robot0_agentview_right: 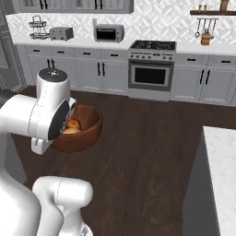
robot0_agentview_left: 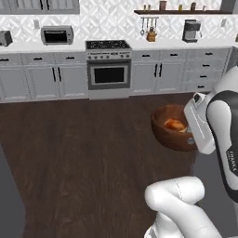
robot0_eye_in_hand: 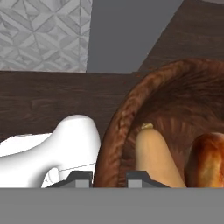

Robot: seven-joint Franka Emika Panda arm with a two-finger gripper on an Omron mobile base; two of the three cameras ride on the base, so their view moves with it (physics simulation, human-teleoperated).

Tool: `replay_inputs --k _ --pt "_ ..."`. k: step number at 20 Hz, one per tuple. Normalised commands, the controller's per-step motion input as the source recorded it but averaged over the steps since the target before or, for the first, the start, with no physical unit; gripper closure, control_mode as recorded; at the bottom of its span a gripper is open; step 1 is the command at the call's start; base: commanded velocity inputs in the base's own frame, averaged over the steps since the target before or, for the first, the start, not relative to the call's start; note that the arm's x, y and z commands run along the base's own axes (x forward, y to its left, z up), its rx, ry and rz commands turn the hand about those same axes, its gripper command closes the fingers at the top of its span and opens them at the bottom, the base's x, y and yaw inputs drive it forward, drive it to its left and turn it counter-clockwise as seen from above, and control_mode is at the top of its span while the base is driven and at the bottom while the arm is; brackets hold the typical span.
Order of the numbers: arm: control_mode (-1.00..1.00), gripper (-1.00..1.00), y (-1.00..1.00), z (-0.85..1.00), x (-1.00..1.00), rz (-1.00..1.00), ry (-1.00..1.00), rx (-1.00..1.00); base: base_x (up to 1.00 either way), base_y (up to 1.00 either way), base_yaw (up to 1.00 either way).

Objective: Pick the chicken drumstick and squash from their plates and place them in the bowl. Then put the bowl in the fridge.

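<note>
Carried aloft over the dark wood floor [robot0_agentview_left: 69, 153], in front of the stove [robot0_agentview_left: 108, 69]: the bowl [robot0_agentview_left: 168, 130], its rim pinched between the gripper [robot0_eye_in_hand: 109, 177] jaws. Inside the bowl, lying side by side, the squash [robot0_eye_in_hand: 153, 157] and the chicken drumstick [robot0_eye_in_hand: 205, 159], drumstick farther from the clamped rim.

open dark floor [robot0_agentview_left: 83, 153] ahead, cabinets [robot0_agentview_left: 46, 79] and oven [robot0_agentview_left: 109, 74] far back, counter [robot0_agentview_right: 223, 170] at right

The bowl [robot0_agentview_right: 83, 131] hangs above the floor [robot0_agentview_right: 147, 152] beside the arm [robot0_agentview_right: 50, 110].
</note>
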Motion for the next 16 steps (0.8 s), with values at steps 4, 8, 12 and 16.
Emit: replay_inputs --k 4,8,12,16 --pt "1.0 1.0 0.0 0.0 0.0 0.0 0.0 0.0 1.0 0.09 0.0" --pt "1.0 1.0 0.0 0.0 0.0 0.0 0.0 0.0 1.0 0.08 0.0" --pt "1.0 1.0 0.0 0.0 0.0 0.0 0.0 0.0 1.0 0.01 0.06" --pt "1.0 1.0 0.0 0.0 0.0 0.0 0.0 0.0 1.0 0.0 0.17"
